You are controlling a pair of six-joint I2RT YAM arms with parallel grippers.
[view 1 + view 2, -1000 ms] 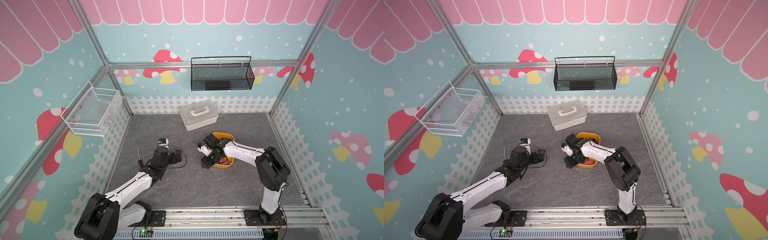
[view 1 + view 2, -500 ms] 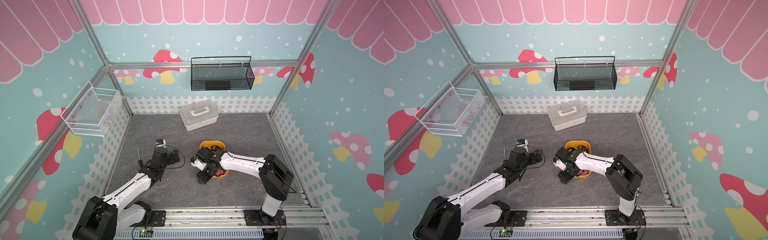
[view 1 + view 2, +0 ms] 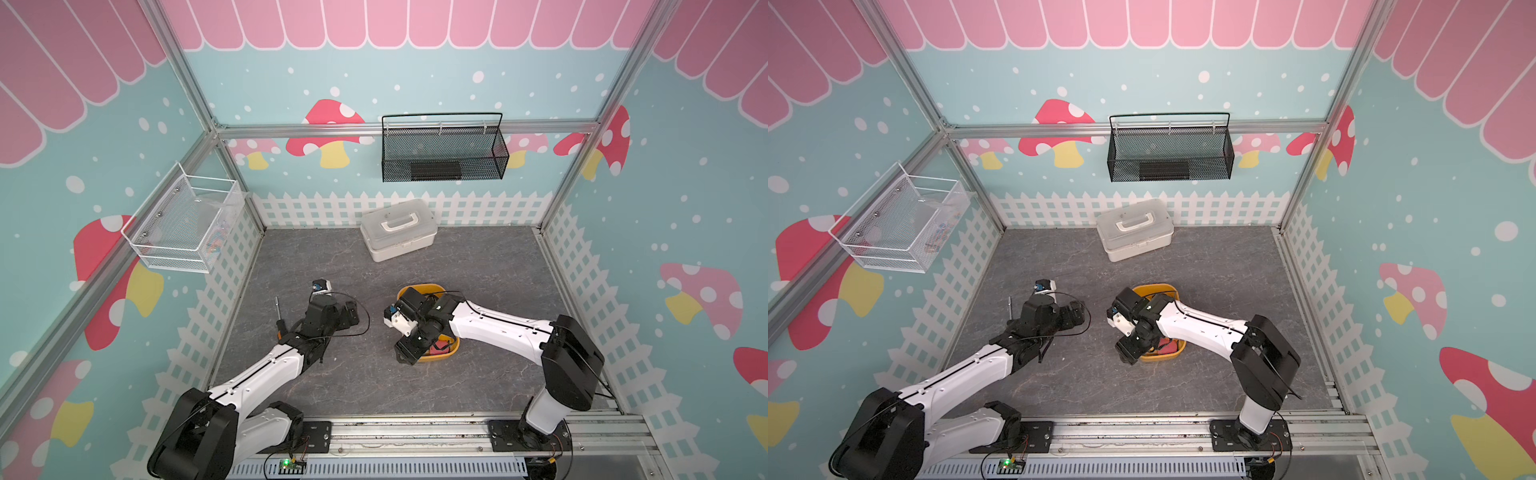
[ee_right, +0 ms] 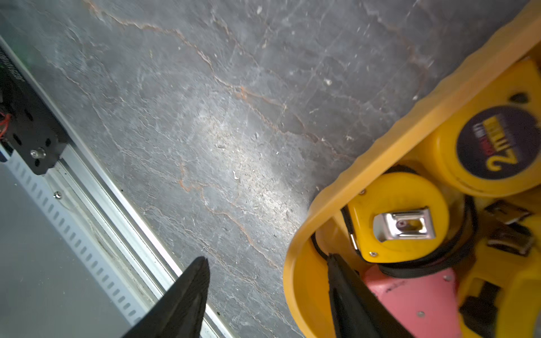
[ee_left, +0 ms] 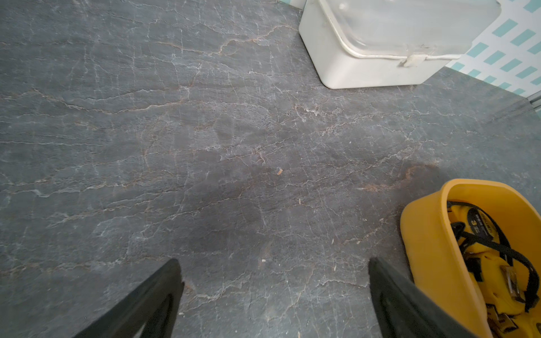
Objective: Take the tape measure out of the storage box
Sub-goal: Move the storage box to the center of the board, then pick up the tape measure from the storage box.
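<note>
Black jaws of the right gripper (image 4: pixel 266 257) are set astride the near wall of the storage box (image 4: pixel 380 158), eased partly apart and clamped on nothing; the box has been dragged nearer the rail (image 4: pixel 87 222). The tape measure (image 4: pixel 398 216) is left inside, ungrasped, so removal is judged still pending. Farther off, the left gripper (image 5: pixel 273 260) is held wide open, empty, over the surface (image 5: pixel 205 117).
</note>
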